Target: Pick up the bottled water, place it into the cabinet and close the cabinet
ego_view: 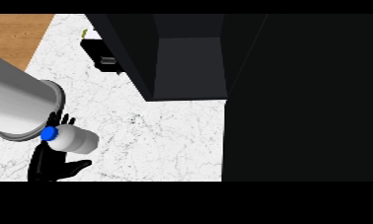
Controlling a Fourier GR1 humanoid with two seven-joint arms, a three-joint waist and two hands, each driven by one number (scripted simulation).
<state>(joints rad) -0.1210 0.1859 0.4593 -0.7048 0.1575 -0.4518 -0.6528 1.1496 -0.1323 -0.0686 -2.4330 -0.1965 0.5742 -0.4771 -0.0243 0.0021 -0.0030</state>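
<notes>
The bottled water (75, 139) is a white bottle with a blue cap (49, 133), standing upright at the lower left, seen from above with the cap to the left. My left hand (48, 163) is black and sits behind and under it; fingers (64, 119) show above the bottle and the thumb (77, 165) sticks out below, so the hand is still open around it. Its black wrist (22, 102) comes in from the bottom edge. The black cabinet (138, 50) stands at the back, its open dark inside (188, 65) up and to the right of the bottle. My right hand does not show.
A large black panel (299, 99) fills the whole right side, next to the cabinet's opening. A small black object (102, 55) with a grey part sits at the cabinet's left. The white marble counter (160, 139) lies in front; a wooden surface (22, 35) shows at the top left.
</notes>
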